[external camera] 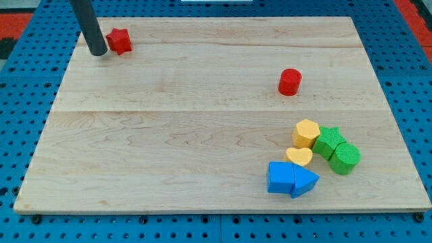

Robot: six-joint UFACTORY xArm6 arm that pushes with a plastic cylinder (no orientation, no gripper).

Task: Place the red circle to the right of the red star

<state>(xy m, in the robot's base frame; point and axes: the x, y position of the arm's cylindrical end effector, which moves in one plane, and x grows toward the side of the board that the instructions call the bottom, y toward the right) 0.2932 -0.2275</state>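
Observation:
The red star [120,41] lies near the top left corner of the wooden board [202,135]. The red circle [289,82] stands far to its right, in the board's upper right part. My tip [98,52] rests on the board just left of the red star, close to it or touching it. The dark rod rises from there out of the view's top.
A cluster of blocks sits at the lower right: a yellow hexagon [306,133], a yellow heart [299,156], a green star [329,140], a green circle [345,158], a blue cube [280,177] and a blue triangle [305,180]. Blue pegboard surrounds the board.

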